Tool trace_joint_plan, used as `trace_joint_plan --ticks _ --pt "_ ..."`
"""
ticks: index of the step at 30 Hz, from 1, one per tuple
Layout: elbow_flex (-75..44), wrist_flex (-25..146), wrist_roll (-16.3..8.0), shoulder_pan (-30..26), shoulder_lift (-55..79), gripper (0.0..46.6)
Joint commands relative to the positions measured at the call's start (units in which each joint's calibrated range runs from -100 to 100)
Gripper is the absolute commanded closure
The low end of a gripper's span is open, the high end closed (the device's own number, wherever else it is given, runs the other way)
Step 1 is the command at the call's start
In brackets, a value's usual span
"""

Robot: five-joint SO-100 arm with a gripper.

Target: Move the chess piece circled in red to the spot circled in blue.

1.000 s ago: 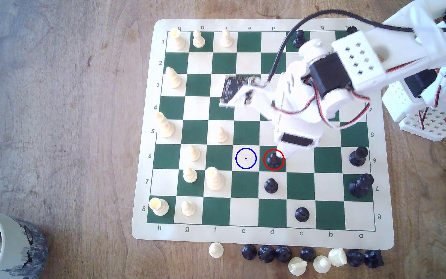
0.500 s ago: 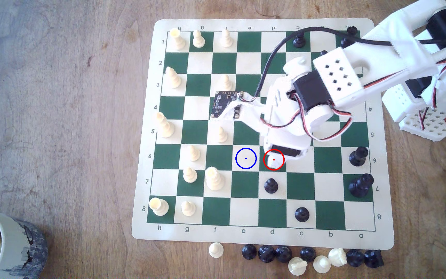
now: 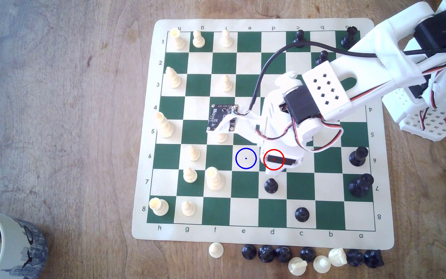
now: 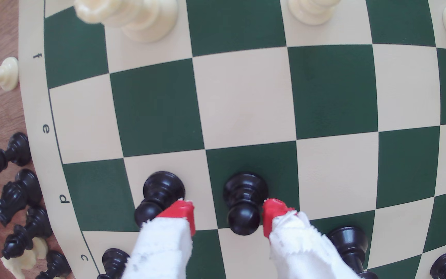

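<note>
The pincer [image 4: 228, 214] is partly open around the black pawn [image 4: 244, 204], low in the wrist frame, so next it should squeeze, lift, and go to the blue-ringed square [image 3: 245, 158].

Soft, even daylight fills both views, casting only faint shadows. The wrist view bends the board [image 4: 243, 102] strongly at its edges, fisheye-like.
</note>
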Motion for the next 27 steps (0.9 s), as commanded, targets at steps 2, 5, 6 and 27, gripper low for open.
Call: trace_joint_plan --ticks 2,5,6,27 --pt "-4.51 -0.48 0.10 0.12 -0.89 34.2" --pt "-4.51 -0.48 0.24 0.20 -0.72 34.8" --pt "-4.42 -0.32 0.34 0.28 -0.72 35.1" --pt "-3.87 -0.24 0.49 0.35 -0.81 35.8"
